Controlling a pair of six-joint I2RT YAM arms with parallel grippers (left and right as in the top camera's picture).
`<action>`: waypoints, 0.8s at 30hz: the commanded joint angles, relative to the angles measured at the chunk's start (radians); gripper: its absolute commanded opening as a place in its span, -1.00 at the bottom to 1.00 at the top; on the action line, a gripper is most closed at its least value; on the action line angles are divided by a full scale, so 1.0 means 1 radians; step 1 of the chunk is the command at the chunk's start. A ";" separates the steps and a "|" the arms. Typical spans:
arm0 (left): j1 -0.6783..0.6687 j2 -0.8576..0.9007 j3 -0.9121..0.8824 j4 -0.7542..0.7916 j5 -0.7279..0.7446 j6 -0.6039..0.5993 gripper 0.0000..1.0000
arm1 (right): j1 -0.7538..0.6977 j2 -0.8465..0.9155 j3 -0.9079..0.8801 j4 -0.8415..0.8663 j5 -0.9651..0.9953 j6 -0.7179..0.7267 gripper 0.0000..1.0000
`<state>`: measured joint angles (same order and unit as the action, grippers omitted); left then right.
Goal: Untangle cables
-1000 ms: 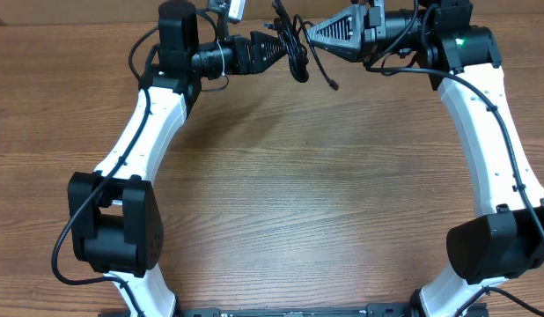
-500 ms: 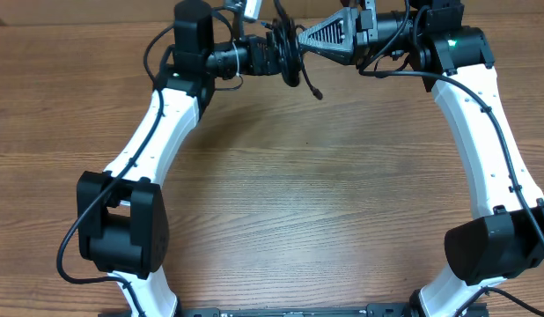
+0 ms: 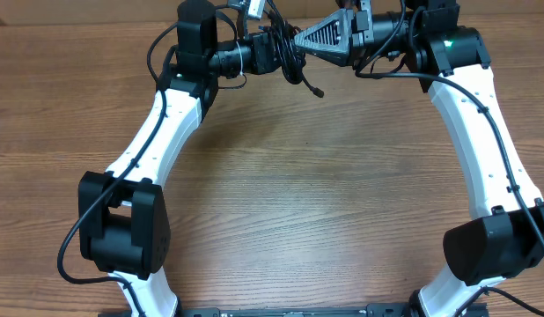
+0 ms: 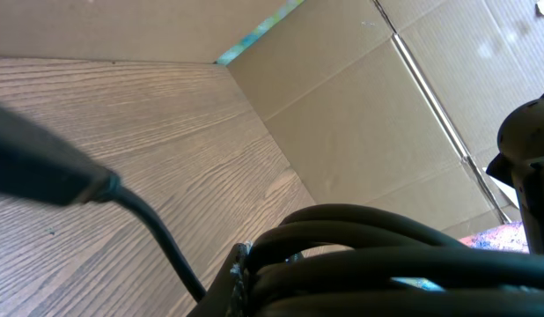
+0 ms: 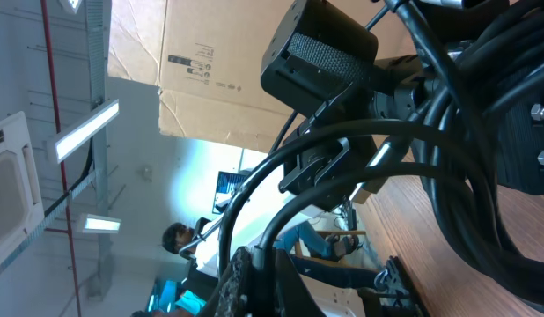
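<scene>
While both arms reach toward the far edge, the cables hang between them.
Wood-grain table (image 3: 298, 194); at its back, black cable bundle (image 3: 294, 66) aloft, left gripper (image 3: 283, 51) and right gripper (image 3: 298, 38) meeting on it, jaw widths unreadable behind loops. Wrist views only: cardboard boxes (image 4: 360, 106) beyond, then a person (image 5: 180, 238) under strip lights (image 5: 83, 128).

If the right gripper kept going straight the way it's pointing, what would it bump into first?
The right gripper would probably hit the black cable bundle bunched at its tip, with the left gripper just behind. Heights are hard to judge from overhead.
</scene>
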<state>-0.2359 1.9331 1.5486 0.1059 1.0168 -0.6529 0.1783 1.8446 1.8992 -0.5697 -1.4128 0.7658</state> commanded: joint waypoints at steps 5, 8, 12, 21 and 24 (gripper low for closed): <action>0.005 -0.009 -0.002 0.003 -0.001 -0.006 -0.91 | -0.006 -0.032 0.026 0.019 -0.021 -0.014 -0.92; 0.013 -0.009 -0.002 0.003 0.005 -0.006 -0.92 | -0.024 -0.032 0.026 0.023 -0.021 -0.014 -0.75; 0.026 -0.009 -0.002 0.003 0.005 -0.010 -0.91 | -0.040 -0.032 0.026 0.023 -0.020 -0.020 0.63; 0.040 -0.009 -0.002 0.003 0.023 -0.010 -0.92 | -0.053 -0.032 0.026 0.023 -0.005 -0.090 1.00; 0.053 -0.009 -0.002 -0.009 0.029 -0.010 -0.91 | -0.079 -0.032 0.026 0.019 0.028 -0.106 1.00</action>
<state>-0.1970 1.9335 1.5486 0.1013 1.0183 -0.6529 0.1329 1.8446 1.8992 -0.5499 -1.4117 0.7025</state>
